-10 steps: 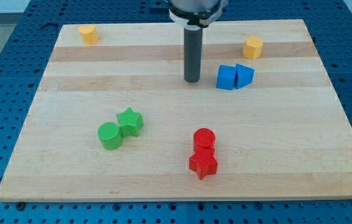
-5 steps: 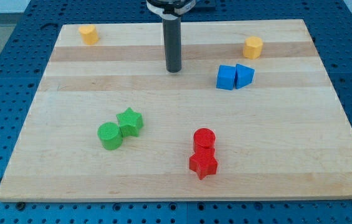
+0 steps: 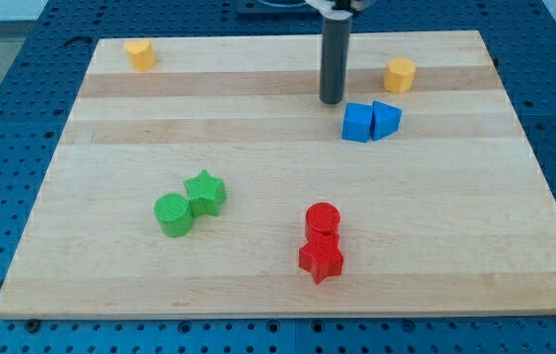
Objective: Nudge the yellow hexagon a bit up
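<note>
A yellow hexagon-like block [image 3: 401, 74] sits near the view's top right on the wooden board [image 3: 258, 265]. A second yellow block [image 3: 140, 54] sits at the top left; its shape is unclear. My tip [image 3: 332, 100] rests on the board to the left of the right yellow block and slightly below it, about a block's width of gap between them. It is just up-left of the blue cube [image 3: 357, 123], close to it without touching.
A blue wedge-like block [image 3: 387, 119] touches the blue cube's right side. A green cylinder [image 3: 172, 214] and a green star [image 3: 206, 192] touch at the lower left. A red cylinder [image 3: 323, 220] sits against a red star [image 3: 321, 260] at the lower middle.
My tip first moved left and up, then swung right to stand just above the blue cube, nearer the right yellow block. No block has moved.
</note>
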You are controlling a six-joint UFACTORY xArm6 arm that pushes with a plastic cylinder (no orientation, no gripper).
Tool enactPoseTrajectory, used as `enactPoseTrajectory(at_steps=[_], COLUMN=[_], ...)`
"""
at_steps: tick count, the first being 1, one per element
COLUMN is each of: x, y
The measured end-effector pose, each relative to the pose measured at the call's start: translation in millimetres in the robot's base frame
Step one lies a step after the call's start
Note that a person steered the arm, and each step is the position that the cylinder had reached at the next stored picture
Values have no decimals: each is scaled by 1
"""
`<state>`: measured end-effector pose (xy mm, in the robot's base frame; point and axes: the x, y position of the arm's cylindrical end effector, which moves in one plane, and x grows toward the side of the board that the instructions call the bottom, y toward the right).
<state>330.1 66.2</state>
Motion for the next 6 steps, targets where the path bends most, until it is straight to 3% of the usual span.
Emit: enactPoseTrajectory(at_steps=[6], x=[-2], y=[110])
